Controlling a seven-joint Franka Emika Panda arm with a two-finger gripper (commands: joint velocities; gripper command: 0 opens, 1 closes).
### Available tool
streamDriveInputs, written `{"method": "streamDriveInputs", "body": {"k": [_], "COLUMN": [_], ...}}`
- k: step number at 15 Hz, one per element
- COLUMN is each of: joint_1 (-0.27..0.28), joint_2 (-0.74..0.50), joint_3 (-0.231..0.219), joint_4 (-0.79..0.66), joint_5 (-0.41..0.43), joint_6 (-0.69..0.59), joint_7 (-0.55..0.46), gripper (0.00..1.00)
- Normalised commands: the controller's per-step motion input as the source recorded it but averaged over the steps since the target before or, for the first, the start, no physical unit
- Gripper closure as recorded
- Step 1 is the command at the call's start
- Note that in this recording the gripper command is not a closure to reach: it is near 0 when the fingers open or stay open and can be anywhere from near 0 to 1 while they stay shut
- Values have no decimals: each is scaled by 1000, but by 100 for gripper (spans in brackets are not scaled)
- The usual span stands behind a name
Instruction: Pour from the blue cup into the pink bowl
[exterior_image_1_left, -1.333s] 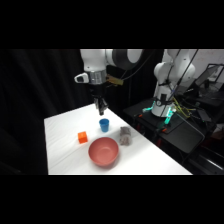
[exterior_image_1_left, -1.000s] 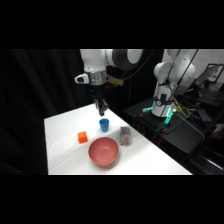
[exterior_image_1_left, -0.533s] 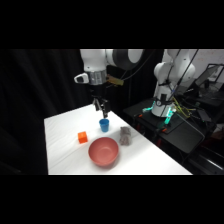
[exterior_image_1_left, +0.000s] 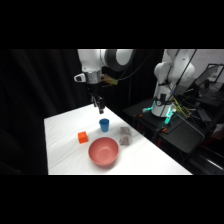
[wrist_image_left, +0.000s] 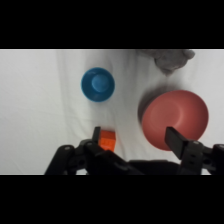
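A white Franka Panda arm reaches over a white table (exterior_image_1_left: 65, 145), its gripper (exterior_image_1_left: 98, 104) hanging in the air above the blue cup (exterior_image_1_left: 104, 125) without touching it. The two fingers stand spread apart with nothing between them, as the wrist view shows: one finger (wrist_image_left: 96, 135) rises at the lower left and the other at the lower right, with a wide stretch of bare table between. The blue cup (wrist_image_left: 98, 84) stands upright and open side up near the middle of the table (seen from above it reads as a blue ring with a lighter floor). The pink bowl (exterior_image_1_left: 103, 152) sits nearer the side camera than the cup, apart from it, resting flat on its base; in the wrist view the bowl (wrist_image_left: 175, 119) lies to the right of the cup, and the right finger crosses in front of its lower edge. A small orange cube (exterior_image_1_left: 83, 137) sits to the left of the cup and bowl in the side view, clear of both, and shows in the wrist view (wrist_image_left: 106, 140) just beside the left finger. A small grey lumpy object (exterior_image_1_left: 124, 136) lies on the table to the right of the cup, near the bowl's far right rim. Behind the table, at the upper right, the same robot arm's base stands on a dark bench.
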Motion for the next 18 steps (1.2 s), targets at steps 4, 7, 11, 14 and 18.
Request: {"method": "streamDriveInputs", "body": {"k": [4,7,11,14,18], "joint_1": [-56,-39,-43,-60,-87], "joint_2": [136,164,63,40,72], "joint_3": [-27,5,31,60,107], "joint_4": [-167,-91,-91,-131,-125], "joint_5": [131,191,202,224,271], "joint_6": [454,326,221,238,271], "joint_7": [30,23,1,-34,-98], "gripper": [0,0,0,0,0]}}
